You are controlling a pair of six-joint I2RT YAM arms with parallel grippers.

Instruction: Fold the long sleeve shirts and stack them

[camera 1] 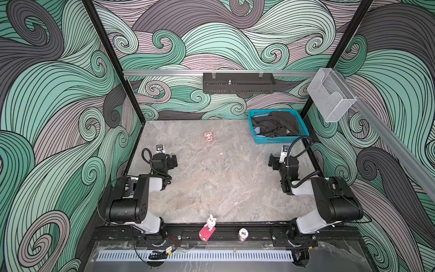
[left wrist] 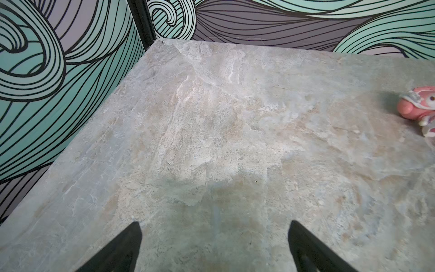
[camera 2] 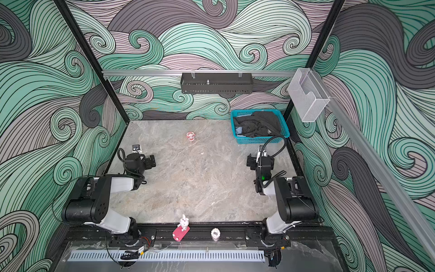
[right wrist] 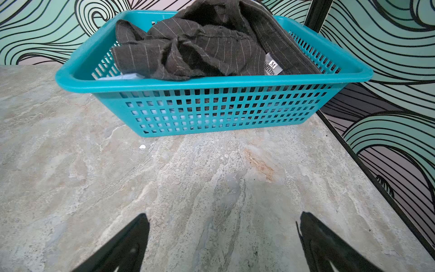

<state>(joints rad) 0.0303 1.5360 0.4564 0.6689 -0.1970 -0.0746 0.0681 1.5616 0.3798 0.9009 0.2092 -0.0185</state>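
The long sleeve shirts lie crumpled in a teal mesh basket at the back right of the table. The dark charcoal pinstriped shirt is on top, with a white size label showing. Only a corner of the light blue shirt peeks out beneath it. My right gripper hovers open in front of the basket, empty. My left gripper is open over bare table on the left, far from the basket, holding nothing.
A small pink toy figure stands on the marble table near the back middle. A rabbit figure on a red base and a round silver item sit at the front rail. A black tray and clear box hang above.
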